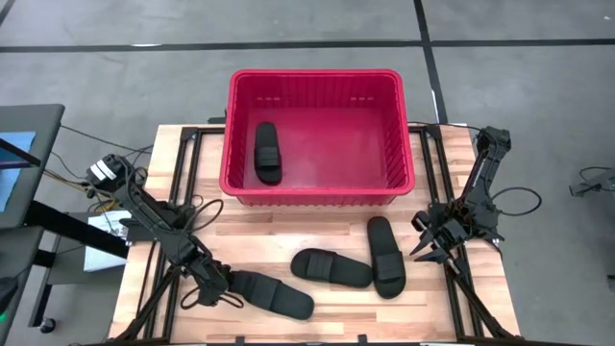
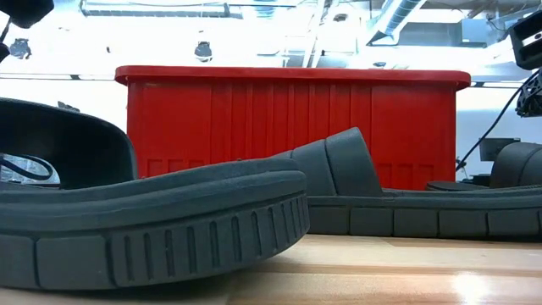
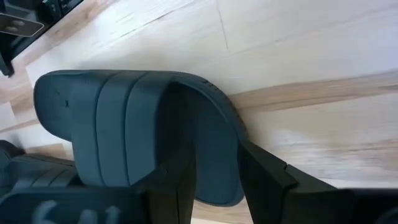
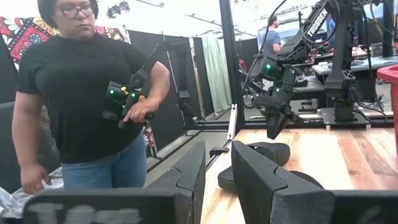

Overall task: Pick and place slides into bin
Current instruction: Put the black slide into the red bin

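Note:
Three black slides lie sole-down on the wooden table: one at the near left (image 1: pixel 274 294), one in the middle (image 1: pixel 332 267), one to its right (image 1: pixel 385 255). A fourth slide (image 1: pixel 266 151) lies on the floor of the red bin (image 1: pixel 315 192) at the far middle. My left gripper (image 1: pixel 217 283) is at the near-left slide's left end, part open around it; the slide also shows in the left wrist view (image 3: pixel 124 130). My right gripper (image 1: pixel 430 248) hangs open and empty at the table's right side, right of the slides. My left gripper does not yet hold the near-left slide; it is at the sole's side rim (image 3: pixel 217 162) beside the strap. One finger (image 3: pixel 171 186) stands over the footbed at the strap's opening, the other (image 3: pixel 267 180) outside the sole's edge. The fingers slant down from the table's left. The slide lies on the table.
The bin's tall front wall (image 2: pixel 288 127) stands just beyond the slides. A person (image 4: pixel 87 93) holding a hand controller stands beyond the table's left side. Bare wood lies along the near edge (image 1: pixel 404 322) and between bin and slides.

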